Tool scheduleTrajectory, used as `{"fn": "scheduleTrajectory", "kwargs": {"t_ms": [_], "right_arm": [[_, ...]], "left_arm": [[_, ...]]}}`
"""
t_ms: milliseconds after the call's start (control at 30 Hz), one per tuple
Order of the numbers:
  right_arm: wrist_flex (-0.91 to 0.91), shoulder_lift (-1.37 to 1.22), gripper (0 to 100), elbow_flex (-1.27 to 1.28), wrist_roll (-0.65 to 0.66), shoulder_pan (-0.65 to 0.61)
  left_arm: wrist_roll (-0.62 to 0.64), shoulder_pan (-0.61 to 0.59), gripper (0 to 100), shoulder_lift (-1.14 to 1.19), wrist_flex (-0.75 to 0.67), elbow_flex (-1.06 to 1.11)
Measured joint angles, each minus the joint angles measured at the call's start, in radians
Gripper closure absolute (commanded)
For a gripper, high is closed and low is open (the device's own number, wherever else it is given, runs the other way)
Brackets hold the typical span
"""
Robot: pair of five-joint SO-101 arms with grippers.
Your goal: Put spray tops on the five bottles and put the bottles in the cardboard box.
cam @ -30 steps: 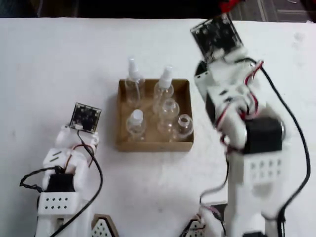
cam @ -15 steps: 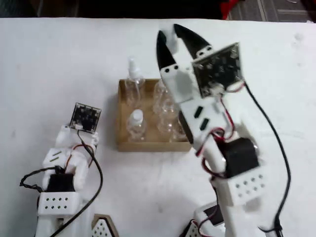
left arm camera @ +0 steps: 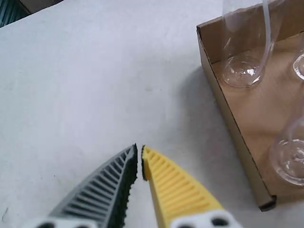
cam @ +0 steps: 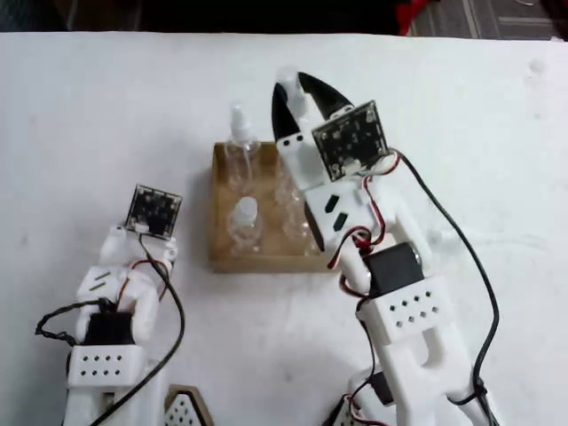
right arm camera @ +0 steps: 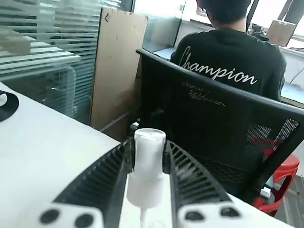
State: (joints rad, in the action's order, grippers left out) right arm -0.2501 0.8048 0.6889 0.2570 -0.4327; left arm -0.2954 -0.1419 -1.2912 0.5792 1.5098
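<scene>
Since one second earlier the right arm [cam: 399, 311] has swung from the desk beside the cardboard box to a position over the box's right half, while the left arm [cam: 111, 302] has kept its place. Right hand [right arm camera: 148, 142]: clenched on a white spray top [right arm camera: 146, 185], ribbed fingers [right arm camera: 111, 175] pressing it from both sides; a thin tube hangs below the top. High view: this hand [cam: 297, 93] lies just past the far edge of the cardboard box [cam: 224, 259], with the spray top [cam: 287, 82] between its black fingertips. Left hand [left arm camera: 139, 153]: closed on nothing, grey and yellow tips touching, poised over bare desk [left arm camera: 71, 71] just beside the box wall [left arm camera: 228, 114]. Inside the box, two clear bottles stand on the left side: the far bottle [cam: 240, 146] carries a spray top, the near bottle [cam: 243, 222] a short white top; further bottles are mostly covered by the right arm. Left wrist view: a clear bottle base [left arm camera: 242, 71] rests on the box floor
</scene>
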Motion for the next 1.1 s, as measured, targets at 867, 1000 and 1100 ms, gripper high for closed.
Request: {"fn": "scheduleTrajectory", "kwargs": {"t_ms": [867, 1000, 1100], "right_arm": [[0.078, 0.051, 98.2, 0.164, 0.003, 0.011], [0.080, 0.051, 98.2, 0.164, -0.115, 0.009], [0.080, 0.052, 98.2, 0.187, -0.189, 0.011]], "left_arm": [[0.000, 0.000, 97, 0.000, 0.000, 0.000], [0.000, 0.000, 97, 0.000, 0.000, 0.000], [0.000, 0.000, 97, 0.000, 0.000, 0.000]]}}
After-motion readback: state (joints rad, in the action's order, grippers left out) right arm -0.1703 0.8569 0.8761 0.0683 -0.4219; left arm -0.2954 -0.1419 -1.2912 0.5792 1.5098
